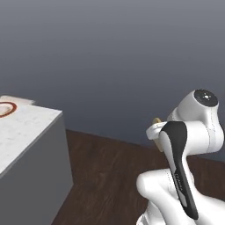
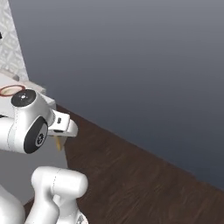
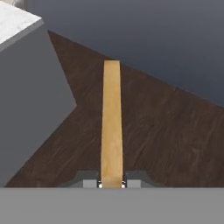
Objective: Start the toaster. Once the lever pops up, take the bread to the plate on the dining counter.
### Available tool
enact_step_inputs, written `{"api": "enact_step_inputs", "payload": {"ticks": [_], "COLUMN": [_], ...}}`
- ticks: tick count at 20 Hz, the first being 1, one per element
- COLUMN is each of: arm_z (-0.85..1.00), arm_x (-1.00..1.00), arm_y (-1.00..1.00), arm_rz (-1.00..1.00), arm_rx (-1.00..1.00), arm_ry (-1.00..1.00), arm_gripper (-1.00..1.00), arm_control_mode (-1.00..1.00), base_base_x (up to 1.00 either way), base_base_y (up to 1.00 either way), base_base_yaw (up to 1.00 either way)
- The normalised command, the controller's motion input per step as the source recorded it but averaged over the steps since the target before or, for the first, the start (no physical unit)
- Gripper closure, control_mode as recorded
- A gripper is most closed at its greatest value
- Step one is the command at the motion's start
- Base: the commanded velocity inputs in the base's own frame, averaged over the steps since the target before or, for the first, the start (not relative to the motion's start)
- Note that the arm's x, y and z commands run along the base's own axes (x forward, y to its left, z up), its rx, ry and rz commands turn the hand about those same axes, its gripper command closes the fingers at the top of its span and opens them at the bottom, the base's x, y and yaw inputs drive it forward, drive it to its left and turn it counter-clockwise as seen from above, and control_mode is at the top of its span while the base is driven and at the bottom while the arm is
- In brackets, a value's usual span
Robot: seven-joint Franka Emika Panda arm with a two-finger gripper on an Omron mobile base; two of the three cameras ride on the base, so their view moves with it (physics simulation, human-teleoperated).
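Seen edge-on in the hand view, the bread (image 3: 111, 122) is a thin tan-crusted slice reaching away from my gripper (image 3: 111, 183), which is shut on its near end. The left base view shows a tan corner of the bread (image 1: 156, 121) poking out behind the folded arm. In the right base view a bit of the bread (image 2: 59, 142) hangs below the hand. The plate (image 1: 5, 109) (image 2: 12, 90), red-rimmed, lies on the white marble dining counter (image 1: 30, 125) (image 3: 15, 22), to the left of the held bread and apart from it. The toaster is out of view.
The counter's grey side wall (image 3: 35, 92) (image 1: 39, 176) drops to a dark wooden floor (image 3: 166, 131) (image 2: 140, 175). A plain dark grey wall (image 1: 114, 57) stands beyond the floor. A patterned wall panel (image 2: 11, 48) rises behind the counter.
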Motion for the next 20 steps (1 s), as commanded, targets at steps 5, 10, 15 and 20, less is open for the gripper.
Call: {"api": "enact_step_inputs", "payload": {"ticks": [5, 10, 15, 20], "arm_z": [0.00, 0.00, 0.00, 0.00], "arm_x": [0.00, 0.00, 0.00, 0.00], "arm_y": [0.00, 0.00, 0.00, 0.00], "arm_rz": [0.00, 0.00, 0.00, 0.00], "arm_rx": [0.00, 0.00, 0.00, 0.00], "arm_ry": [0.00, 0.00, 0.00, 0.00], "arm_gripper": [1.00, 1.00, 1.00, 1.00], "arm_control_mode": [1.00, 1.00, 1.00, 1.00], "base_base_x": [1.00, 1.00, 1.00, 1.00], "base_base_y": [-0.12, -0.32, -0.37, -0.38], "base_base_yaw": [0.23, 0.36, 0.53, 0.61]}}
